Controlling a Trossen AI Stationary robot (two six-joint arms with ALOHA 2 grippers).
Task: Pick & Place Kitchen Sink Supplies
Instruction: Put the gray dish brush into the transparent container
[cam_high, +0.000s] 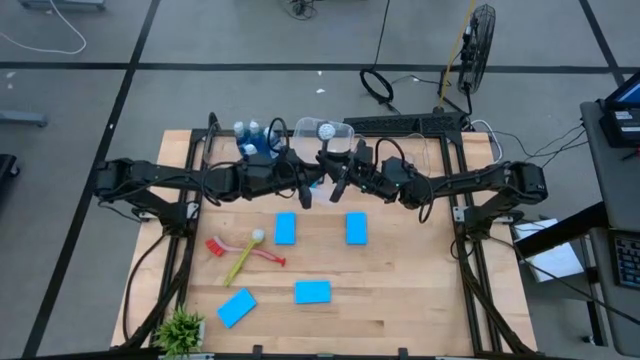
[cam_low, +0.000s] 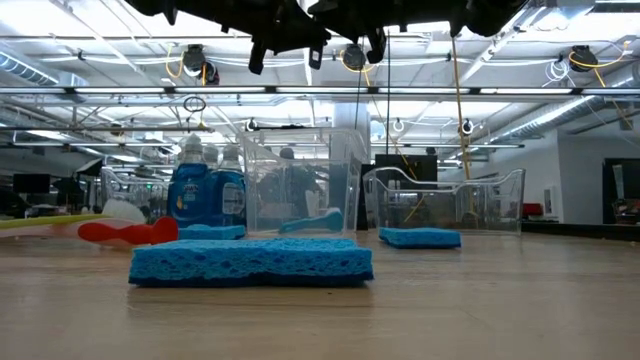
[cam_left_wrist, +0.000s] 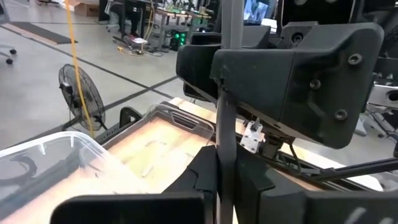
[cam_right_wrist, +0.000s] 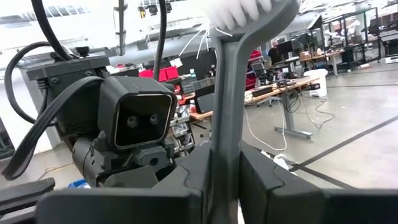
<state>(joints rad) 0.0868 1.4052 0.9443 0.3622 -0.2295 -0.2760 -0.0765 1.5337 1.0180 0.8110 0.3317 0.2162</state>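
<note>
you're mid-handover up in the air: both arms meet over the back middle of the table, and one grey-handled brush (cam_right_wrist: 227, 93) with a white bristle head sits between them. your right gripper (cam_right_wrist: 225, 168) is clamped on the handle, bristles poking up past the fingers. your left gripper (cam_left_wrist: 225, 180) has its fingers closed around the same grey handle from the other side, so right now both ends are held

below and behind them stand the clear bins (cam_high: 330, 135); the near one looks to have a blue brush (cam_low: 312, 221) lying in it. blue soap bottles (cam_high: 252, 135) wait at the back left, four blue sponges (cam_high: 285, 228) lie flat across the middle, and the red brush (cam_high: 245, 249) and yellow-green brush (cam_high: 243, 258) cross each other front left, all untouched

my read: this step is passing the brush across. next you'd want one side to let go cleanly, likely the right, without twisting the handle, then carry it over a bin and lower it in
</note>
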